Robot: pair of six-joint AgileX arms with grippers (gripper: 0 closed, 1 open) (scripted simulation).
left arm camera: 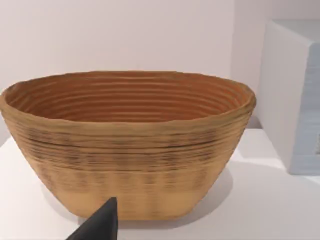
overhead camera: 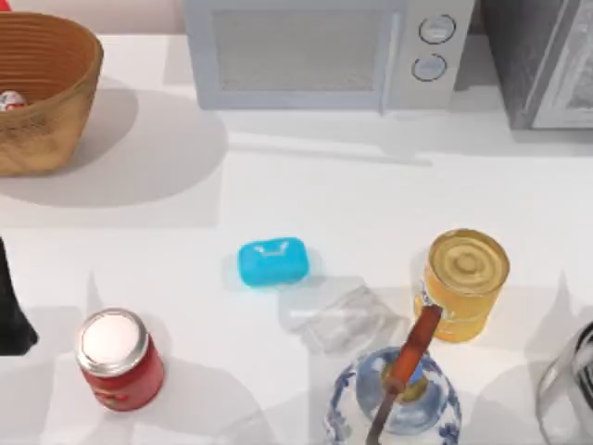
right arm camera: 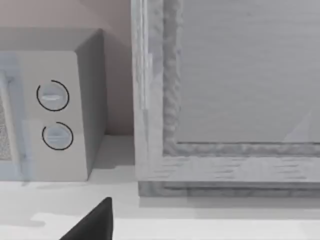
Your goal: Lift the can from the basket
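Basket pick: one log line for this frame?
stage: approach, no grasp | can: in basket, table's far left | left gripper: facing basket wall | right arm: parked at right edge

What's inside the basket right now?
In the top view, the basket at the table's far left holds the can, a small white and red shape against its inner wall. The left wrist view shows ribbed walls; the near rim covers the floor.

The top view looks steeply down on the white surface. The left wrist view faces the wicker basket side-on from close by, the same basket at the top view's left. The right wrist view faces the microwave's knobbed end, also seen from above.
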